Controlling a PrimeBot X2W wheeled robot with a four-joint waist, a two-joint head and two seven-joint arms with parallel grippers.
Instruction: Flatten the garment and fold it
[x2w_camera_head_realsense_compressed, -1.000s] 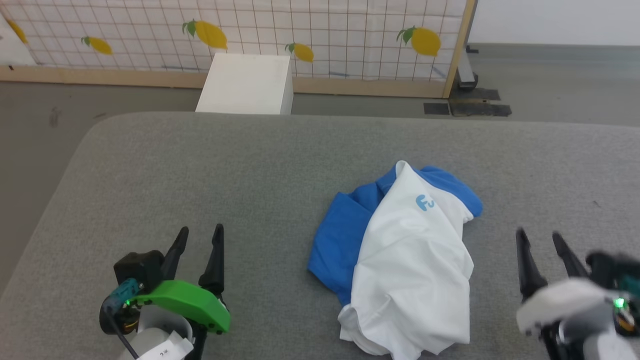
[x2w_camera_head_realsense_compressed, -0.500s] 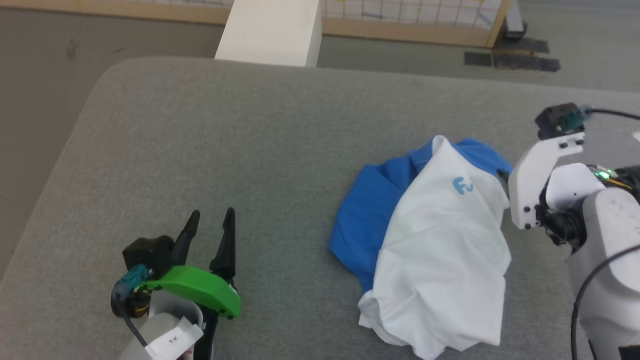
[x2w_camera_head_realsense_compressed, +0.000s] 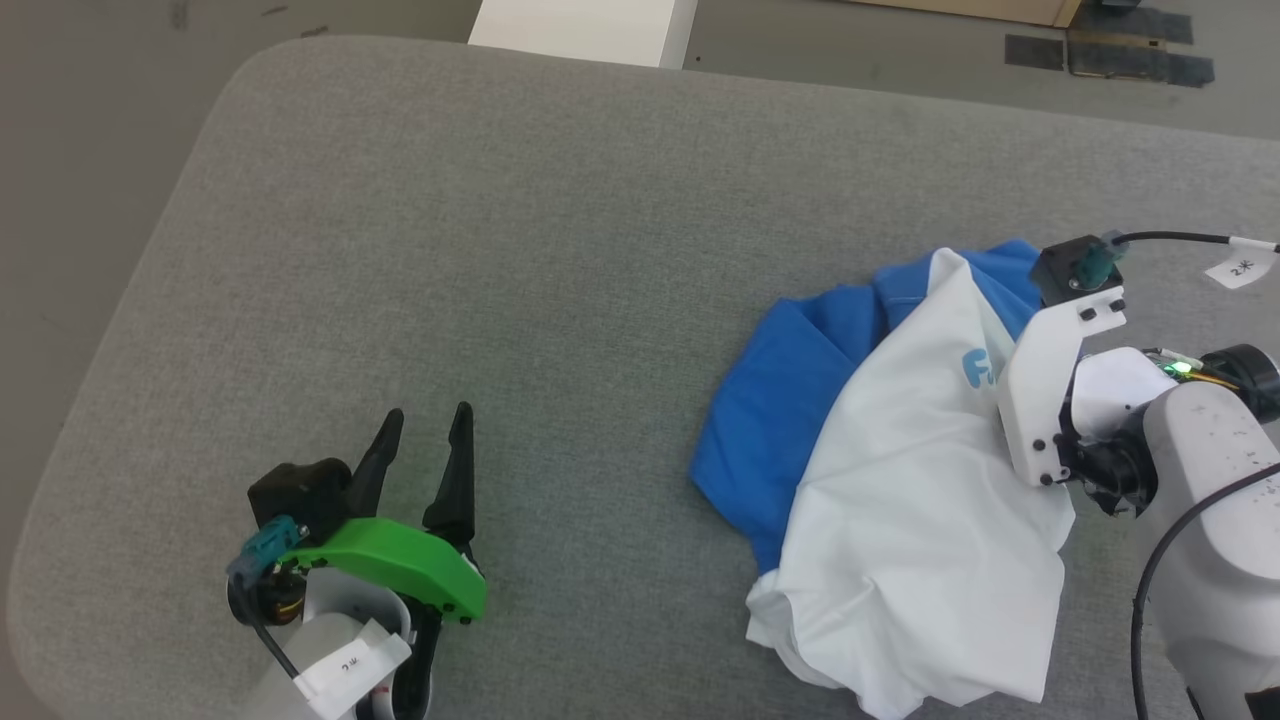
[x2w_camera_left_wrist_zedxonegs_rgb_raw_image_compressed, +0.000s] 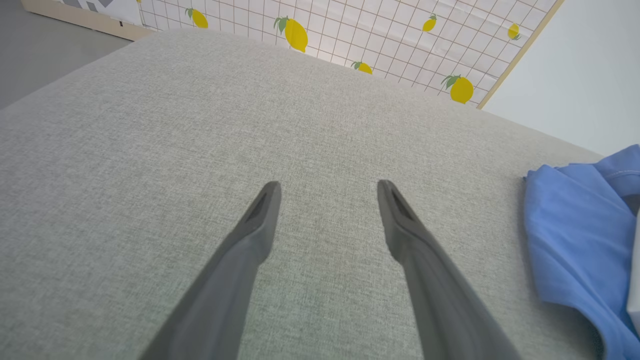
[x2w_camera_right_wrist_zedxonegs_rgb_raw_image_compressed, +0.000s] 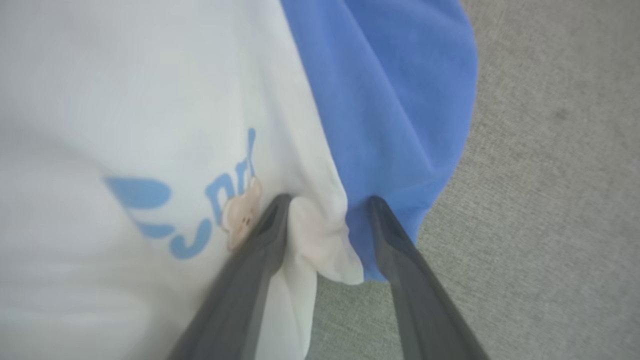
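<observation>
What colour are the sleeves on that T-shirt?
Bright blue sleeves on the white T-shirt; clearest in the head view.

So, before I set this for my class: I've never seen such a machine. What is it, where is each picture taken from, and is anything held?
It is a wheeled robot with two arms, each ending in a two-fingered gripper. One picture looks down from its head; the other two look along each gripper's fingers from its wrists. On the grey padded surface lies a crumpled T-shirt, white with blue sleeves. The left gripper is open and holds nothing. The right gripper has its fingers either side of a fold at the shirt's edge, jaws apart, not yet clamped.
</observation>
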